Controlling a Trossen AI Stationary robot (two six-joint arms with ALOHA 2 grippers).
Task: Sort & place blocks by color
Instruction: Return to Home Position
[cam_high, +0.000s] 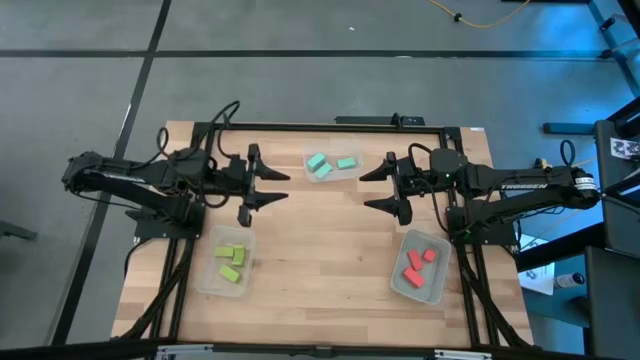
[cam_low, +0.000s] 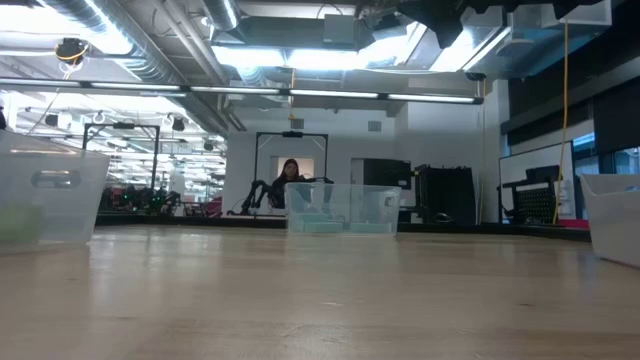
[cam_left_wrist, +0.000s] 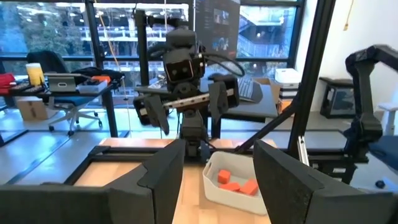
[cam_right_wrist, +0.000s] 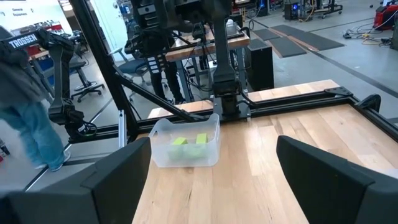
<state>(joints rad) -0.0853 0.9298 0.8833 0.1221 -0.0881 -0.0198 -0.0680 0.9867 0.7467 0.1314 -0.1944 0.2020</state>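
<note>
Three clear bins hold the blocks, sorted by colour. Teal blocks (cam_high: 330, 164) lie in the bin at the table's far edge. Lime blocks (cam_high: 230, 262) fill the near-left bin, also seen as lime blocks (cam_right_wrist: 188, 142) in the right wrist view. Red-orange blocks (cam_high: 420, 264) lie in the near-right bin, showing as red-orange blocks (cam_left_wrist: 237, 183) in the left wrist view. My left gripper (cam_high: 282, 186) hovers open above the table, left of centre. My right gripper (cam_high: 367, 189) hovers open right of centre, facing it. Neither holds anything.
A black frame (cam_high: 330, 125) runs around the wooden table top (cam_high: 320, 250). The middle of the table between the bins is bare wood. In the low view a person (cam_low: 290, 172) sits far behind the table, and the far bin (cam_low: 343, 210) stands at the table's far edge.
</note>
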